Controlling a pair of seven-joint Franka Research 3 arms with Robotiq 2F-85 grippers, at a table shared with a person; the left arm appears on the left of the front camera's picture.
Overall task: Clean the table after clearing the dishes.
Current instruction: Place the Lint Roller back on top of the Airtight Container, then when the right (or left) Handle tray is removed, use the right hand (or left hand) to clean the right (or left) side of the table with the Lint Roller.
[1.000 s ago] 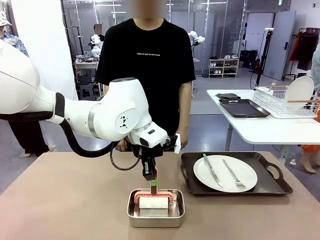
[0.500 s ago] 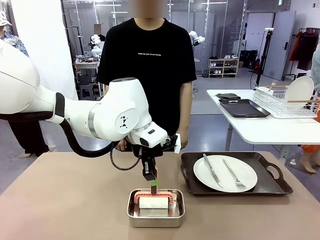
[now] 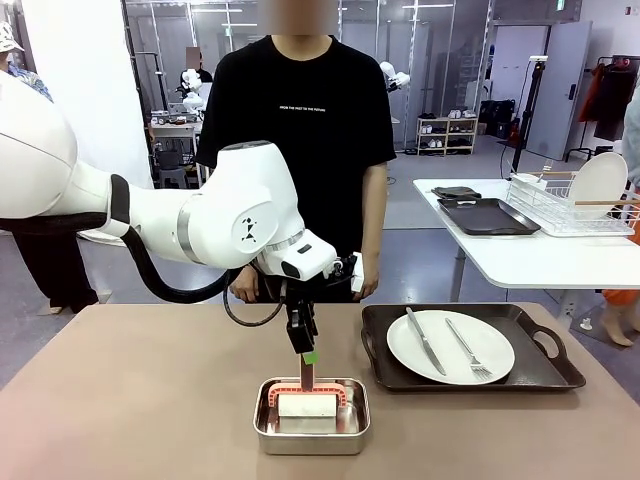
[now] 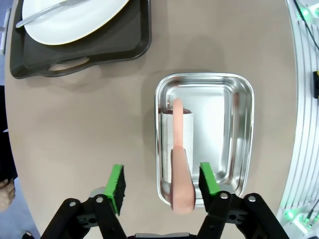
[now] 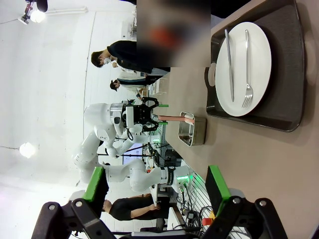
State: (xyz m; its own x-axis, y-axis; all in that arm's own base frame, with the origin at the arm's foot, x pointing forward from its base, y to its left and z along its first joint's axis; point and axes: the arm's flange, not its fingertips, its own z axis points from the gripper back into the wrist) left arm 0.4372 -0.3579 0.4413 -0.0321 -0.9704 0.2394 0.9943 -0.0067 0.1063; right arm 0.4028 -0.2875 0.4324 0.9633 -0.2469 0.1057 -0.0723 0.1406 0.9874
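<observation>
Table: plain brown top, spreads wide under and around the left gripper. Lots of bare surface on the gripper's left, all the way out to the edge.
Left gripper state: fingers spread apart, not gripping anything, hanging straight over the steel pan.
Gap between fingers: the pink handle of the roller pokes up in there, closer to one green pad than the other. Can't tell if it grazes that pad tbh.
Roller body: white drum lying in the pan, right below the gripper.
Dishes: one white plate with a knife and fork on a dark tray, just off to the gripper's right. The tray is near the pan but not touching it.
Right gripper: fingers wide apart with nothing between them, well away from the tray.
Far edge: a person stands right at it, beyond the left gripper.
Room: white side table with a wire rack, further right past the tray.
</observation>
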